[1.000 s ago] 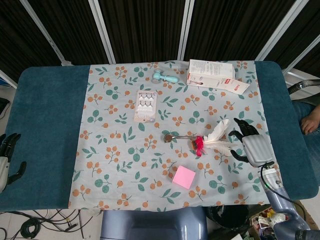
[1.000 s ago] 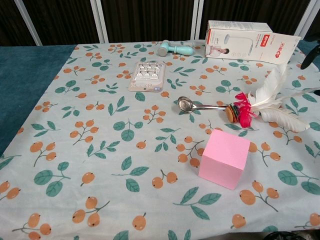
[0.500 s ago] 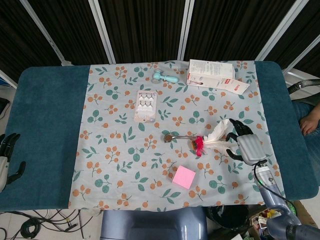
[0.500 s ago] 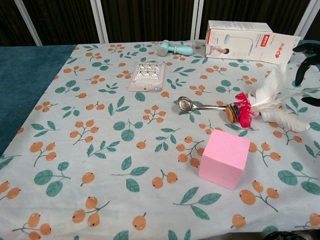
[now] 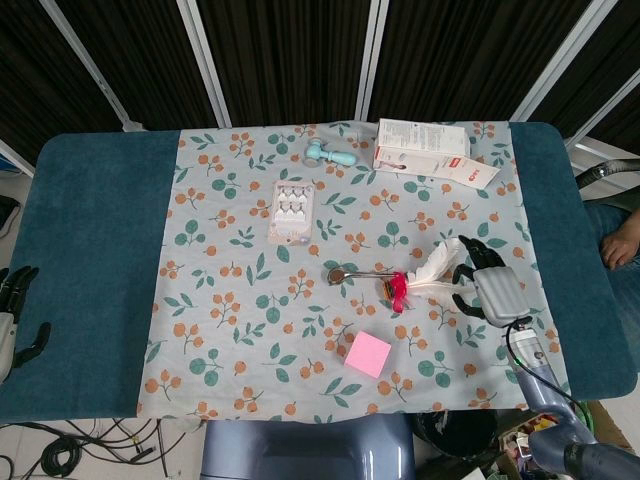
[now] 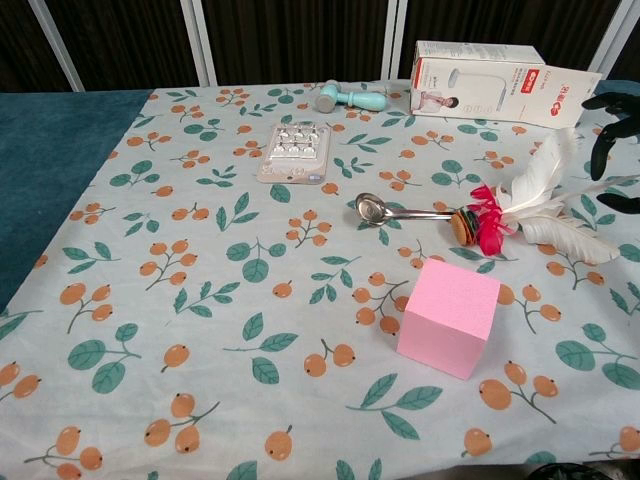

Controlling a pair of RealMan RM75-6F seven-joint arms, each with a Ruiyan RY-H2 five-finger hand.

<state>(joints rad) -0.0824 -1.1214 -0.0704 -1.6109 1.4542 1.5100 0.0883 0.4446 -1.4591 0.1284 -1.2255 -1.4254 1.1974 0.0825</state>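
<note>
Feather shuttlecock (image 5: 425,272) lies on the floral cloth (image 5: 230,300), its white plumes toward our right hand (image 5: 487,283) and its red base beside the spoon (image 6: 400,211). Our right hand hovers just beside the plumes with fingers (image 6: 610,118) spread and nothing in them; whether a fingertip brushes a plume we cannot tell from either view. Our left hand (image 5: 12,310) sits well apart at the table's edge (image 5: 90,330), holding nothing, fingers loosely apart as far as we can see. We judge the risk to be the soft plumes: closing on them alone could bend them or let the shuttlecock slip, and a sideways sweep could knock the spoon or pink block (image 6: 449,317).
</note>
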